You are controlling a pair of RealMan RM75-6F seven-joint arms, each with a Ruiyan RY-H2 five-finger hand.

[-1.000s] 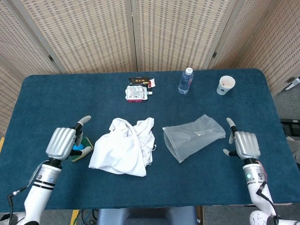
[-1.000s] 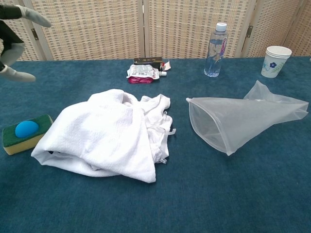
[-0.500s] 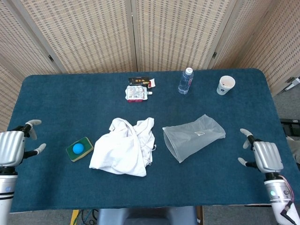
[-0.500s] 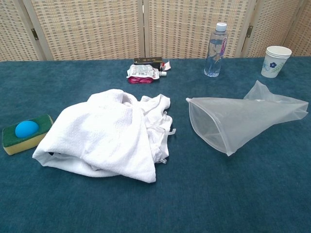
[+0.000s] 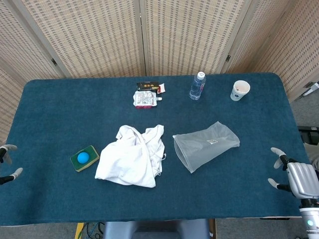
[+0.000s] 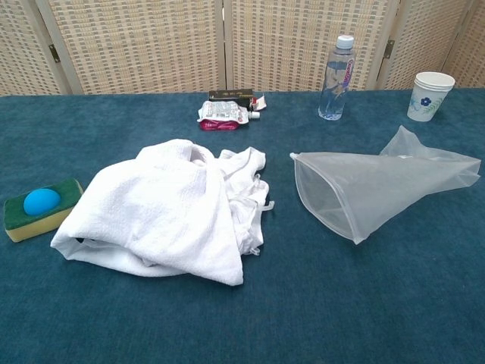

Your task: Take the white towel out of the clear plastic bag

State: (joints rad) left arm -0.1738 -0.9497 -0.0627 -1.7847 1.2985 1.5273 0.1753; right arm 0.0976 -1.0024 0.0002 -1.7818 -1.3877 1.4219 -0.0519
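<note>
The white towel (image 5: 132,160) (image 6: 167,214) lies crumpled on the blue table, left of centre. Beside it to the right lies the clear plastic bag (image 5: 205,145) (image 6: 373,188), empty, its mouth facing the towel. In the head view my right hand (image 5: 298,179) hangs off the table's right edge with fingers spread and nothing in it. Only the fingertips (image 5: 11,148) of my left hand (image 5: 7,163) show at the frame's left edge, apart and empty. Neither hand shows in the chest view.
A green and yellow sponge with a blue ball (image 5: 83,158) (image 6: 39,206) sits left of the towel. At the back stand a snack pouch (image 5: 146,98), a water bottle (image 5: 197,86) and a paper cup (image 5: 240,90).
Both hands have drawn back outward from the table, the left almost leaving the head view and the right moving down to the right edge. Towel and bag have not moved.
</note>
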